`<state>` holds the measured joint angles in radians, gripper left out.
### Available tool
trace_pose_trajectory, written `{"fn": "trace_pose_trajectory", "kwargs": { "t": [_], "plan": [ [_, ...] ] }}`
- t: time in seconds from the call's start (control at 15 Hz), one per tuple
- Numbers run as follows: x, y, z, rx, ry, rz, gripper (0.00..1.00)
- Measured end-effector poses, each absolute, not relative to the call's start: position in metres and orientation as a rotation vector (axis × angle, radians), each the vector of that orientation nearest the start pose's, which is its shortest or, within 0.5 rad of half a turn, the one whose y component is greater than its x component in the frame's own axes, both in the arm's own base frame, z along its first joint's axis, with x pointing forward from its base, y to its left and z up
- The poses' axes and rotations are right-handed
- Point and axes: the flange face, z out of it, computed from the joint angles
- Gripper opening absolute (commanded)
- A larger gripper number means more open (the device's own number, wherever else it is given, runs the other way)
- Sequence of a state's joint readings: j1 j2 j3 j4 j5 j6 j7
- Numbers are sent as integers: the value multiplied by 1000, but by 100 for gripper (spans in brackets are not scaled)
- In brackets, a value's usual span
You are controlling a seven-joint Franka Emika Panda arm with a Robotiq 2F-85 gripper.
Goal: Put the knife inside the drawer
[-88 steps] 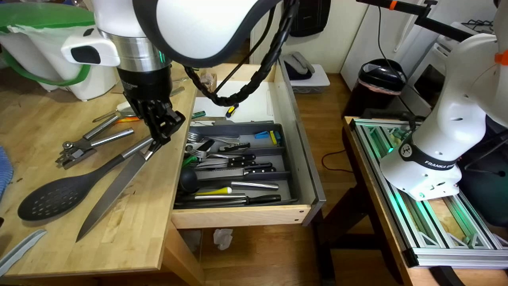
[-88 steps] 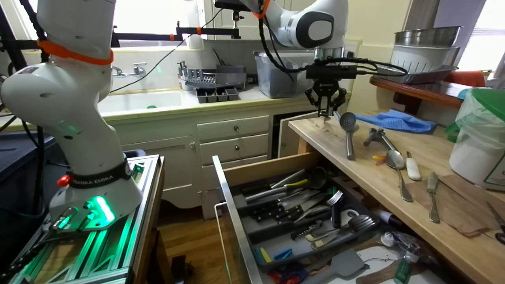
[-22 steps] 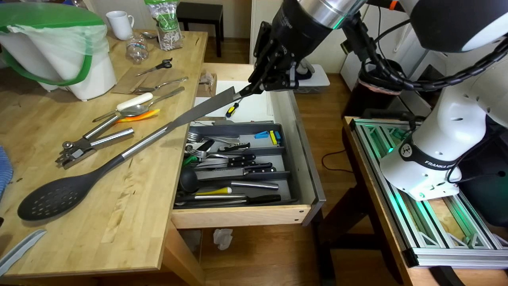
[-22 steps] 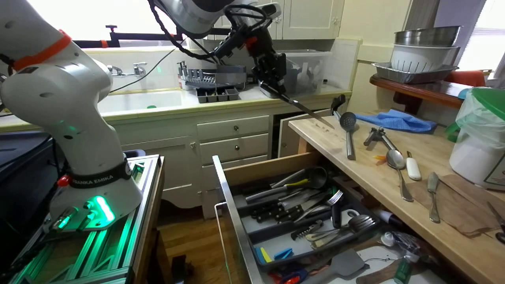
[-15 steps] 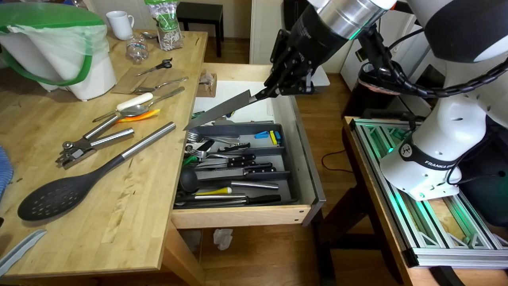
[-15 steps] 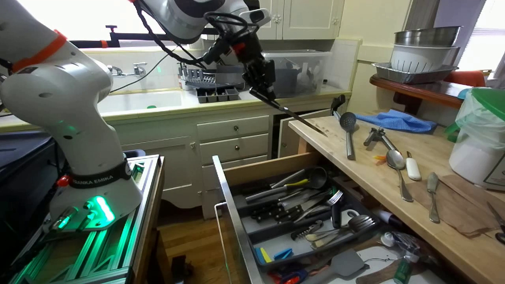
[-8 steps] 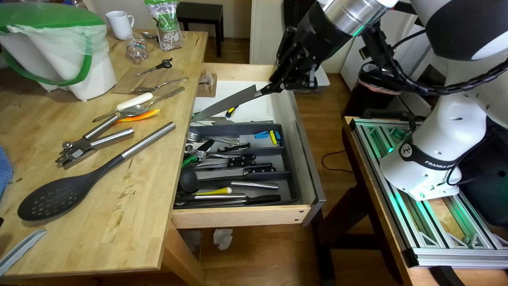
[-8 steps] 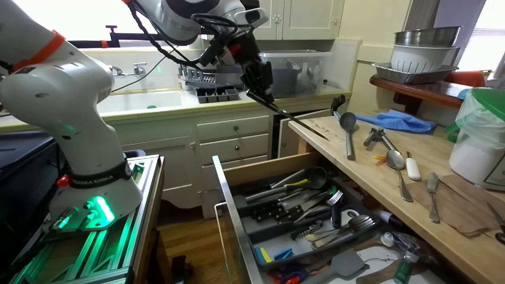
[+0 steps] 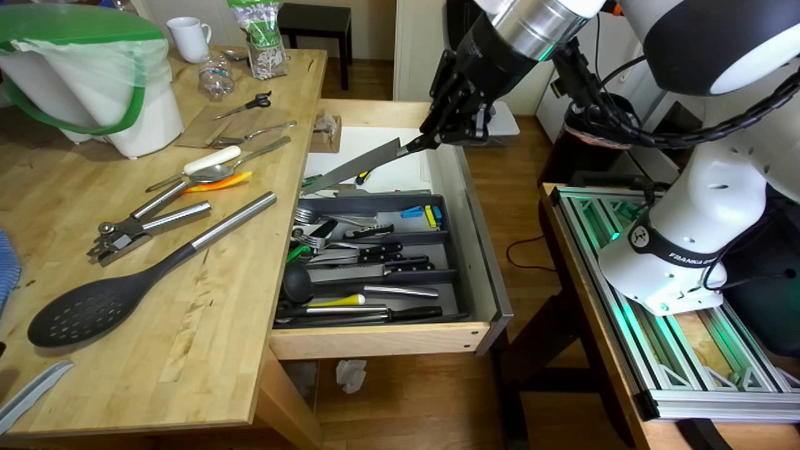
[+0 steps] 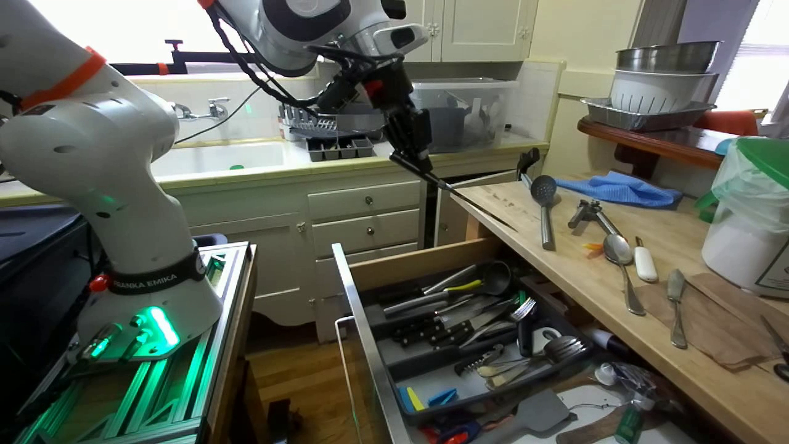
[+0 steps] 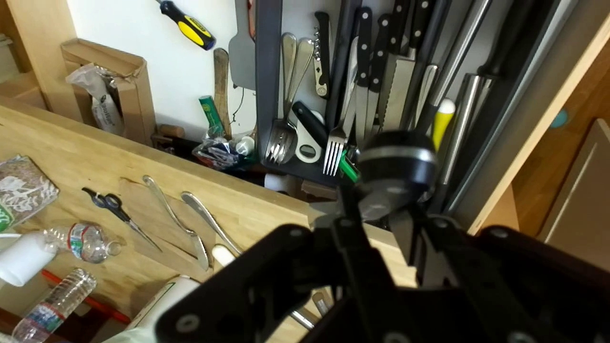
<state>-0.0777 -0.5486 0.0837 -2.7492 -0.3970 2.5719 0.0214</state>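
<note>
My gripper (image 9: 428, 139) is shut on the black handle of the knife, seen in both exterior views (image 10: 414, 161). The knife's long gray blade (image 9: 356, 165) slants down toward the table, its tip by the table edge; I cannot tell if it touches. In the wrist view the blurred handle end (image 11: 398, 164) shows between the fingertips of the gripper (image 11: 381, 202). The knife hangs above the open drawer (image 9: 375, 342), over the dark cutlery tray (image 9: 375, 204). The drawer also shows in an exterior view (image 10: 425, 264) below the gripper.
On the wooden table (image 9: 187, 350) lie a black slotted spoon (image 9: 94, 306), a garlic-press-like tool (image 9: 134, 228) and several other utensils. The tray holds black-handled knives (image 11: 364, 52) and forks. A small cardboard box (image 9: 325, 134) stands in the drawer.
The knife was already held in my gripper above the table at first; my gripper has lifted it higher and carried it over the drawer. In the last half second it has shifted only slightly back toward the table.
</note>
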Motion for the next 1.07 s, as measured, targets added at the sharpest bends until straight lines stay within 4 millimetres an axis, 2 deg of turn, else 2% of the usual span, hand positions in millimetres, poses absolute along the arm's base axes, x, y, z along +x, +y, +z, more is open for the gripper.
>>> {"fn": "trace_pose_trajectory", "kwargs": {
  "t": [0.67,1.07],
  "plan": [
    [390,0,393,-3292,-385,-502,6],
    [395,-8,377,-3278,-393,-477,6]
  ]
}}
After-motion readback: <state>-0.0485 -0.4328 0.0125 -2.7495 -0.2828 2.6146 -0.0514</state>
